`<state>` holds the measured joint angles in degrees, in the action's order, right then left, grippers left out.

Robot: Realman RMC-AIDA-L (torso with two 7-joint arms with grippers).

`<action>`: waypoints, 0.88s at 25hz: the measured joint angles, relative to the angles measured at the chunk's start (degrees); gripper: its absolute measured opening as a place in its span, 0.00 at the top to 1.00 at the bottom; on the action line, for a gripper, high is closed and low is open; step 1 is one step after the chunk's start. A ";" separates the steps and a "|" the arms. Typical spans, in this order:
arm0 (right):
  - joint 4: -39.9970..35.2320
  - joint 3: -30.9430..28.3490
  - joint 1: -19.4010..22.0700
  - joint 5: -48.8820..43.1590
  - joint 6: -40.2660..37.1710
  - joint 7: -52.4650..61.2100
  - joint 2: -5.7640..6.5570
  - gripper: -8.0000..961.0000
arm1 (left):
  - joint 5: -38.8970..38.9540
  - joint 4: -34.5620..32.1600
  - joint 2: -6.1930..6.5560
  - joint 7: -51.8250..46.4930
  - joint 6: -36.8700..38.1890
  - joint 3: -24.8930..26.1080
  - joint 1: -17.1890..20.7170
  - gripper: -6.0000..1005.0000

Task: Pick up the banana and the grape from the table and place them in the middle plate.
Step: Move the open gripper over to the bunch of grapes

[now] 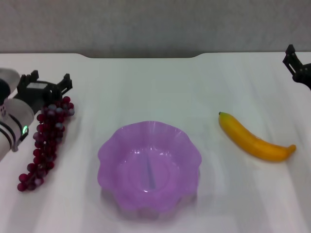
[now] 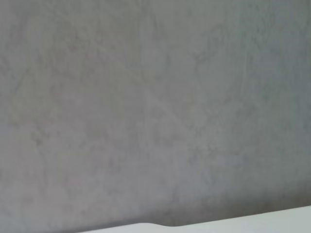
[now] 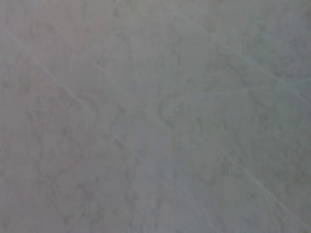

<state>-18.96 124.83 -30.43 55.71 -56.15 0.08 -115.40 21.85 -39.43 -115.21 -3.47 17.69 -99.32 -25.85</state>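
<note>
Items, listed outward from the middle plate [image 1: 149, 167]:

1. Left gripper [image 1: 48, 90]: far left of the plate, at the upper end of the grape [image 1: 44, 140]. You see its fingers spread above the top grapes, clear of them.
2. The grape: left of the plate, lying on the table [image 1: 155, 87]. Likely soft, loose, prone to swing; take it at the stem end.
3. The middle plate: nothing in it.
4. The banana [image 1: 254, 139]: right of the plate, on the table. Probably smooth, stiff, light; grip mid-length.
5. Right gripper [image 1: 296, 65]: far right, beyond the banana, parked; open.
</note>
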 joint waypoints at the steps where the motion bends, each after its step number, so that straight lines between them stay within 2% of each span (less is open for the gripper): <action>1: -0.01 0.02 0.00 0.00 0.00 -0.01 0.00 0.09 | -0.01 -2.47 -0.10 1.51 -2.39 0.87 0.82 0.11; 4: 0.07 0.05 0.02 0.01 0.00 -0.02 0.00 0.09 | -0.02 -9.74 -0.73 6.28 -11.46 4.49 2.77 0.11; 8: 0.07 0.05 0.16 0.01 0.03 -0.04 0.00 0.09 | -0.05 -12.78 -0.78 8.92 -17.89 6.22 3.44 0.11; 12: -0.03 0.05 0.22 0.01 0.03 -0.04 0.00 0.09 | -0.06 -13.85 -0.84 9.99 -22.71 7.55 3.19 0.11; 17: -0.04 0.05 0.28 0.01 0.03 -0.06 0.00 0.09 | -0.67 -13.21 -0.85 10.28 -29.28 9.37 1.18 0.11; 22: -0.10 0.05 0.31 0.01 0.03 -0.03 0.00 0.09 | -1.28 -11.22 -0.90 10.30 -30.86 9.74 0.04 0.11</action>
<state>-19.06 124.89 -30.12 55.72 -56.12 0.05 -115.40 20.58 -50.65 -116.11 6.83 -13.18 -89.58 -25.81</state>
